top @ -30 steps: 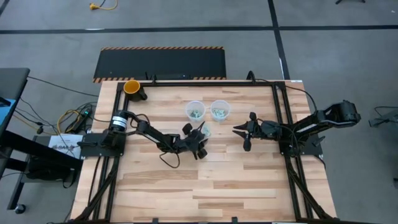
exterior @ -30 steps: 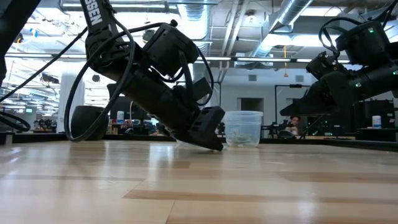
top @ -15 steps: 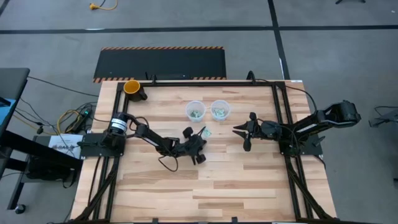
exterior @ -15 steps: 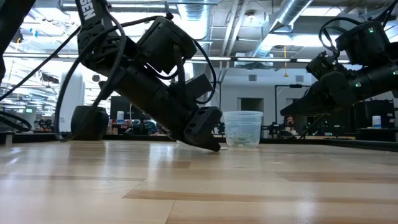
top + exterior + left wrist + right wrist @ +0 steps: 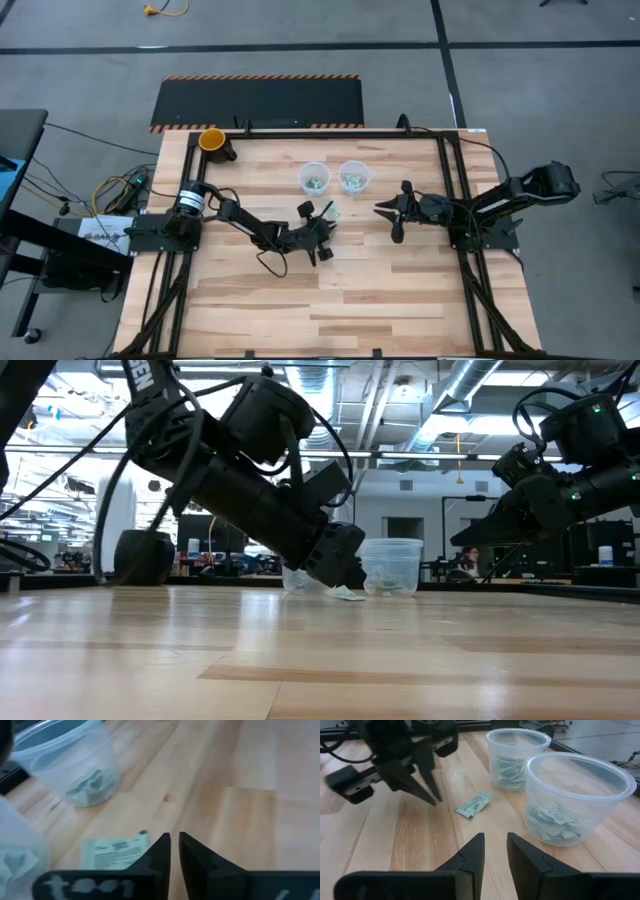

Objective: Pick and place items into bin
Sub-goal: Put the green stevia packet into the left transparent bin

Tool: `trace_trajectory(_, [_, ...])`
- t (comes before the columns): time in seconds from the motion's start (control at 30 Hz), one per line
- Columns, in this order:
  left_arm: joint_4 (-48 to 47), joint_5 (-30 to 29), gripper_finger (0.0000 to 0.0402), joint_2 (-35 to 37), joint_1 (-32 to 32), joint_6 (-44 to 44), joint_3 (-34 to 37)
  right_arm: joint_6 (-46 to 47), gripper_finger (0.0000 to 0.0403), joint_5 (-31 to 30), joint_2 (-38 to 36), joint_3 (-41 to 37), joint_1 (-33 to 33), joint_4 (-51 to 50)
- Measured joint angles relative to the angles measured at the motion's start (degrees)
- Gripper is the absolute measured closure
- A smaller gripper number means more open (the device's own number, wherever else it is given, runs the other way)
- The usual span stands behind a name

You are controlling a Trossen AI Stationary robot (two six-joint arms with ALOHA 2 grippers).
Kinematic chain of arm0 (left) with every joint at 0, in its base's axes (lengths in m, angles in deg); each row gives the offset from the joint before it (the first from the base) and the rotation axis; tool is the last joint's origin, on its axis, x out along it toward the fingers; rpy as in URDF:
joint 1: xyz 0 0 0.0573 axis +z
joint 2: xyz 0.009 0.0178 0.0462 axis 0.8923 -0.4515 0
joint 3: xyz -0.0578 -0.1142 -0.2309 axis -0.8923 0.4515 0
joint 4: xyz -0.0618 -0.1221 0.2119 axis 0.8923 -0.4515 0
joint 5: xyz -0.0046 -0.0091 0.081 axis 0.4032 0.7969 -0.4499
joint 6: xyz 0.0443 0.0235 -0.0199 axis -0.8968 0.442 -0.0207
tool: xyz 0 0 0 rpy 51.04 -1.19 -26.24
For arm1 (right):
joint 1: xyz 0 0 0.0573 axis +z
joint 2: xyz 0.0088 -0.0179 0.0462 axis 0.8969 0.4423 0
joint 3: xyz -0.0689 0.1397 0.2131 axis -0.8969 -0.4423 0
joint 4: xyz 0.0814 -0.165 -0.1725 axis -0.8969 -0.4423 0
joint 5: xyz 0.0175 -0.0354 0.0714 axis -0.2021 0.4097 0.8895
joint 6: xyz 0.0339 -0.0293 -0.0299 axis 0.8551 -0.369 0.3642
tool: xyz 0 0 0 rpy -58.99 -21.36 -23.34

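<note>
One pale green-and-white packet [image 5: 474, 804] lies flat on the wooden table [image 5: 380, 290], just off the tips of my left gripper [image 5: 436, 799]. That gripper is shut with nothing between its fingers and hovers a little above the table [image 5: 350, 572]. In the left wrist view the packet [image 5: 117, 852] lies beside the fingers. Two clear cups [image 5: 577, 795] [image 5: 517, 755] hold several such packets and stand just beyond the loose one. My right gripper [image 5: 380, 209] waits open, right of the cups.
An orange cup [image 5: 212, 140] stands at the table's far left corner. Black frame rails [image 5: 450, 200] run along the table's sides. Bare wood lies toward the near edge.
My left gripper has shut from partly open and rolled a little. Its tips have lifted off the table. The packet has stayed lying on the table.
</note>
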Motion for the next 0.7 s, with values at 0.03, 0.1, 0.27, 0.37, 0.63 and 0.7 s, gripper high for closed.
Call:
trace_trajectory(0.03, [-0.07, -0.01, 0.0367, 0.0, 0.45, 0.29, 0.0, -0.02, 0.0327, 0.0, 0.02, 0.0, 0.0, 0.0])
trace_trajectory(0.1, [-0.09, -0.01, 0.035, 0.0, 1.41, 0.77, 0.0, -0.02, 0.0327, -0.01, 0.02, 0.0, 0.0, 0.0])
trace_trajectory(0.27, [-1.11, 2.51, 0.0304, 0.0, 3.61, 2.08, 0.0, -0.04, 0.0327, 0.0, 0.0, 0.0, 0.0, 0.0])
trace_trajectory(0.37, [-2.81, 7.99, 0.0284, 0.0, 5.06, 5.16, -0.02, -0.06, 0.0327, 0.0, 0.01, 0.0, 0.0, 0.0])
trace_trajectory(0.63, [-6.6, 9.86, 0.0271, 0.02, 6.12, 8.2, -0.2, -0.09, 0.0327, 0.0, 0.02, 0.0, 0.0, 0.0])
trace_trajectory(0.7, [-6.7, 9.73, 0.0276, 0.02, 5.87, 8.2, -0.2, -0.08, 0.0327, 0.0, 0.02, 0.0, 0.0, 0.0])
